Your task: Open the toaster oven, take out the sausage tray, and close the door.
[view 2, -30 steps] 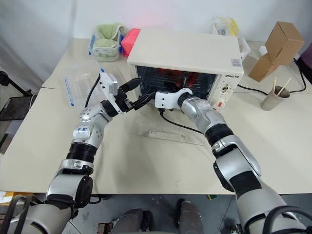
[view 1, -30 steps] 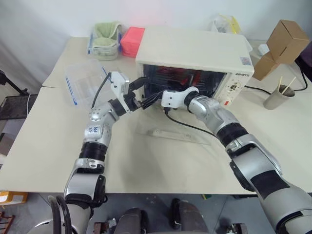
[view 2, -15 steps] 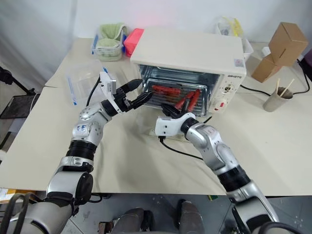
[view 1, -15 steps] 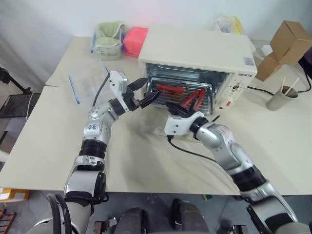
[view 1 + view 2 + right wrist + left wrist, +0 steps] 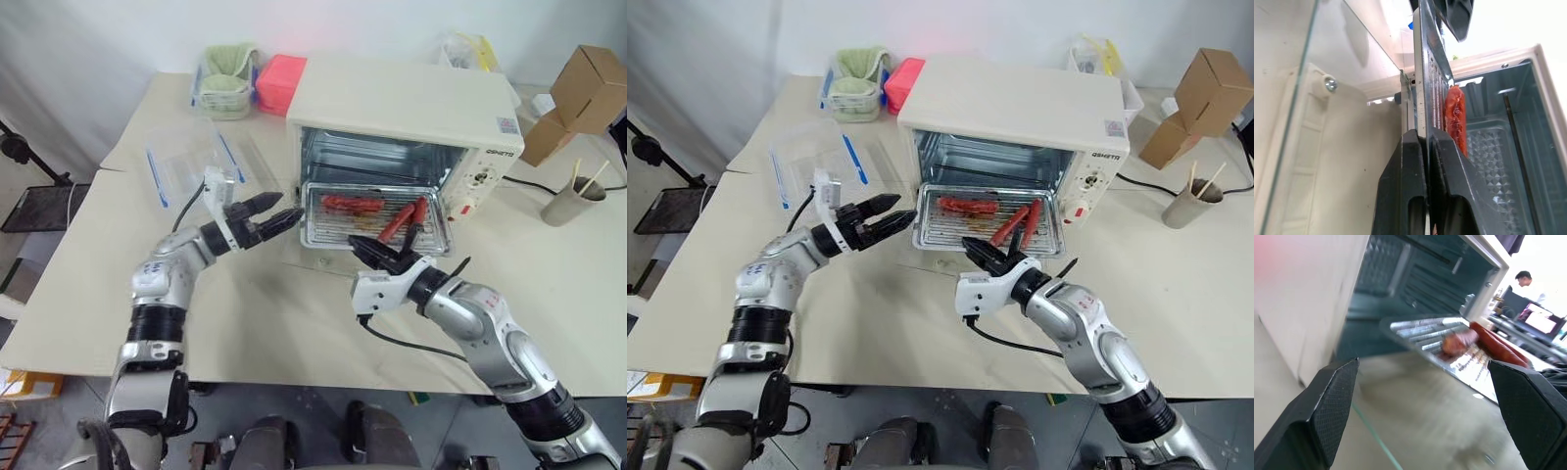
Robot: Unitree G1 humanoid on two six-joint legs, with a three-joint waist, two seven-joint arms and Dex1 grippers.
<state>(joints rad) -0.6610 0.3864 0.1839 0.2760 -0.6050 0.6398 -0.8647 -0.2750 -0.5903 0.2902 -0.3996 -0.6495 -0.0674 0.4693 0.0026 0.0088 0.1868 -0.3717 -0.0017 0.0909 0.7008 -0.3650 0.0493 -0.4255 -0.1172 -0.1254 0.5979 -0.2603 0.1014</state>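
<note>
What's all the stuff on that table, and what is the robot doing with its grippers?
toaster oven: one, cream-white, table's back middle.
door: one, glass, folded down flat.
sausage tray: one, silvery, red sausages on it, drawn out over the door.
clear container: one, blue clips, left of oven.
pink box: one, behind oven's left corner.
tub with green cloth: one, back left.
cardboard boxes: two, brown, back right.
paper cup: one, grey, sticks inside, right.
left gripper: open, beside tray's left end.
right gripper: shut on tray's front rim.
</note>
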